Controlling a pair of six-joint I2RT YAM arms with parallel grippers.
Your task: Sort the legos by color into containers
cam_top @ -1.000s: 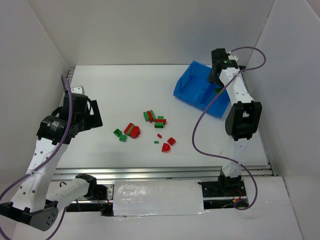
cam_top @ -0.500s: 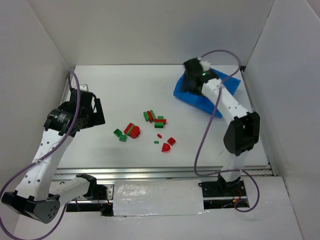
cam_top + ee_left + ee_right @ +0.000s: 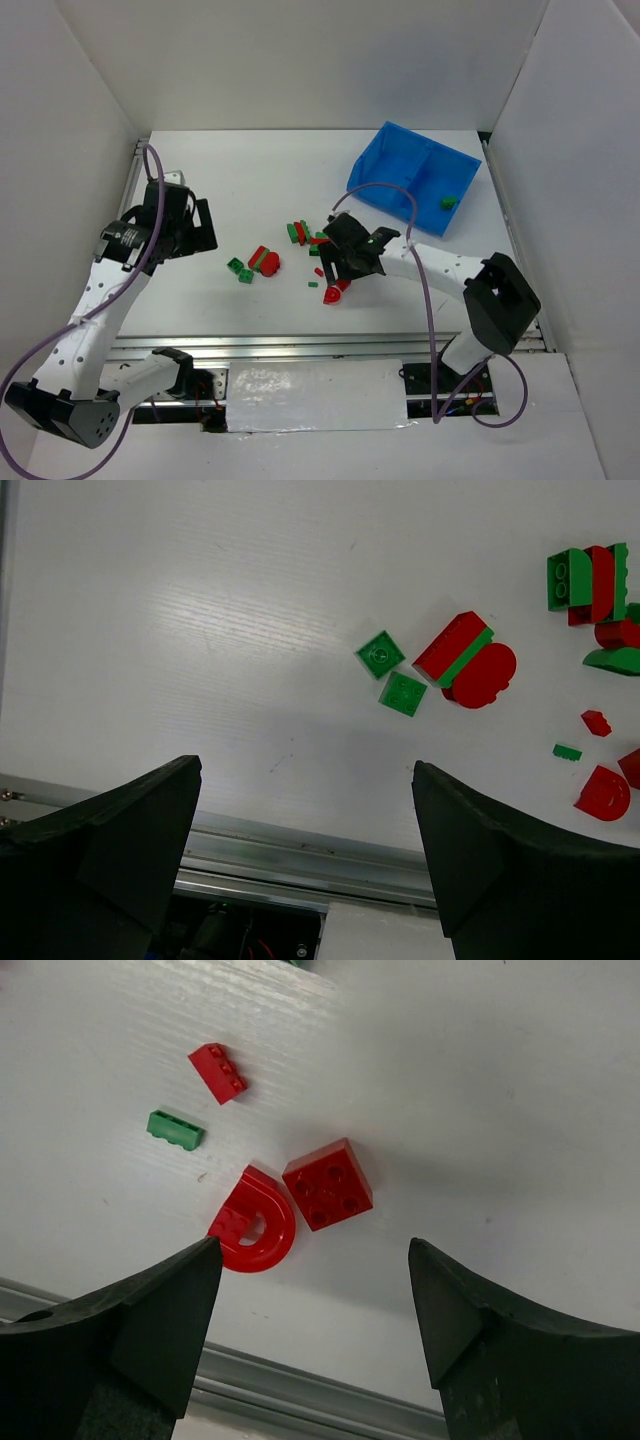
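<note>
Red and green legos lie scattered mid-table. A red arch brick and a red square brick lie just ahead of my open, empty right gripper, which hovers low over them. A small red brick and a small green brick lie beyond. My left gripper is open and empty, left of two green square bricks and a red-green stack. The blue bin stands at the back right, with one green brick in its right compartment.
A cluster of red and green bricks lies just behind the right gripper. White walls close in the left, back and right sides. An aluminium rail runs along the table's near edge.
My right arm has swung from the blue bin down and left to the bricks in the middle. A green brick now lies in the bin. My left gripper has shifted slightly right.
</note>
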